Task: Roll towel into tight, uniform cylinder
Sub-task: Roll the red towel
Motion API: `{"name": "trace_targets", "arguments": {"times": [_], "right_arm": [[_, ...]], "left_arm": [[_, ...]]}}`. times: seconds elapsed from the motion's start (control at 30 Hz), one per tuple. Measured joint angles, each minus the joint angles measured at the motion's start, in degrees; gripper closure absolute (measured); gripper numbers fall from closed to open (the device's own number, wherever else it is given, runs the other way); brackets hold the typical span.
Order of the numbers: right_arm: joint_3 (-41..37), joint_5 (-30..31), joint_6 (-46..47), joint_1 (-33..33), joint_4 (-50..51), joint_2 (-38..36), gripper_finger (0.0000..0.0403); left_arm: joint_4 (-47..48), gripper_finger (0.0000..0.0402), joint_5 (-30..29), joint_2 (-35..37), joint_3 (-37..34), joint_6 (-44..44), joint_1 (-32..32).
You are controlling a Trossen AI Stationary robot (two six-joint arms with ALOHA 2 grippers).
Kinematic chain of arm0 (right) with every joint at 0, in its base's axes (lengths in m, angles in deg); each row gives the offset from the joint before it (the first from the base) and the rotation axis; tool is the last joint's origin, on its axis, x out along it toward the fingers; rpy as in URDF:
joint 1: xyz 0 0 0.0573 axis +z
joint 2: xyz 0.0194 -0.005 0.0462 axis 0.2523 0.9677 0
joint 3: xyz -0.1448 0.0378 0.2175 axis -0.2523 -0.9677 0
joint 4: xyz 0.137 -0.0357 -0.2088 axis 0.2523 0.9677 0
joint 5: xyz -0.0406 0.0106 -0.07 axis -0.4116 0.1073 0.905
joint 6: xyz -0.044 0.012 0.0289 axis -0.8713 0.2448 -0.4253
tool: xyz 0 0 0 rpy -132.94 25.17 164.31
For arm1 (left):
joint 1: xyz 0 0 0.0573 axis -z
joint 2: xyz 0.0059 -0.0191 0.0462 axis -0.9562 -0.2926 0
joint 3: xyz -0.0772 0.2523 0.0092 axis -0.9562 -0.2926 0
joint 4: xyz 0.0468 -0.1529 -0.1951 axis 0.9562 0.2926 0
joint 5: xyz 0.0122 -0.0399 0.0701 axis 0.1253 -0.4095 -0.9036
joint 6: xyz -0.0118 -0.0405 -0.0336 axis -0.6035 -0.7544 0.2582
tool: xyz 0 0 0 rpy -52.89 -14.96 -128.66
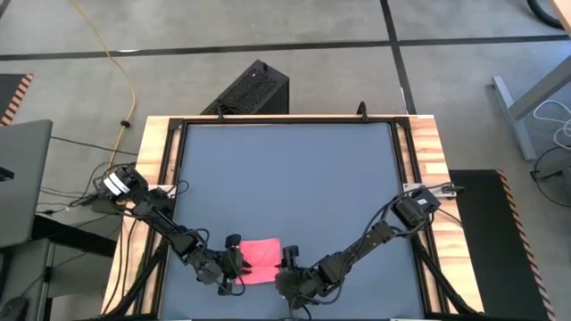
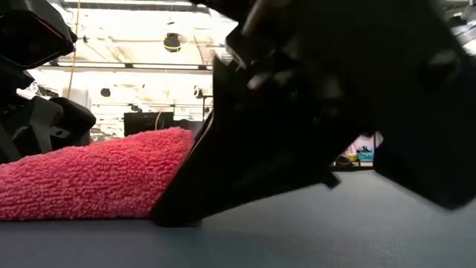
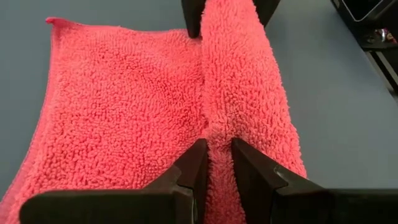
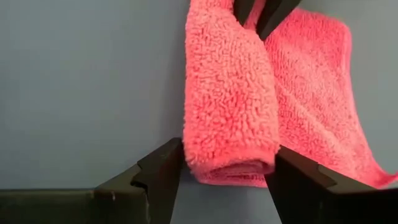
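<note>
The bright pink towel (image 1: pixel 260 257) lies on the dark grey table near its front edge. Its near part is rolled into a thick fold (image 3: pixel 242 87) that runs left to right. Its flat part (image 3: pixel 112 112) lies spread on the table on the far side of the roll. My left gripper (image 1: pixel 236 265) is at the roll's left end, shut on it. My right gripper (image 1: pixel 287 260) is at the roll's right end (image 4: pixel 230 158), with one finger on each side of it. In the low view the towel (image 2: pixel 89 179) lies left of the right gripper's dark finger (image 2: pixel 223 171). My left gripper pinches the left end of the rolled fold (image 3: pixel 219 155) between its two fingers (image 3: pixel 198 165), several layers thick. The fingers come at a slant from the table's left, along the roll. The towel rests on the table. My right gripper has the roll's right end (image 4: pixel 205 155) between its two open fingers (image 4: pixel 166 167), which stand at its two sides with a wide gap, not yet gripping it. The fingers come low from the table's right, along the roll. One fingertip (image 2: pixel 175 216) is down at the table. The roll rests on the table.
The table's front edge is close behind both grippers. Bare grey tabletop (image 1: pixel 285 169) stretches from the towel to the far edge. Wooden side rails (image 1: pixel 424 152) and cables run along both sides.
</note>
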Motion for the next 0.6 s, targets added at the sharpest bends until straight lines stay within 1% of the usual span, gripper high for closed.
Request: {"name": "trace_targets", "arguments": {"times": [0.13,0.23,0.33,0.43,0.53,0.6], "right_arm": [[0.0,1.3,2.6,0.0,1.1,0.1,0.0167],[0.0,1.3,4.9,0.0,2.2,0.0,0.0185],[0.0,0.5,7.1,0.0,2.7,0.0,0.0217],[0.0,-0.6,9.2,-0.1,3.0,0.0,0.0260],[0.0,-0.8,7.9,0.3,2.9,0.0,0.0295],[0.4,-0.6,5.3,0.9,3.3,-0.1,0.0304]], "left_arm": [[0.0,0.0338,1.2,0.0,0.0,0.0,0.0],[-0.1,0.0338,3.2,0.0,0.0,1.2,0.0],[0.0,0.0338,3.4,0.0,0.0,1.6,0.0],[0.0,0.0338,3.4,0.0,0.0,1.5,0.0],[0.0,0.0338,3.3,0.0,0.0,1.5,0.0],[0.0,0.0338,3.3,0.0,0.0,1.5,0.0]]}}
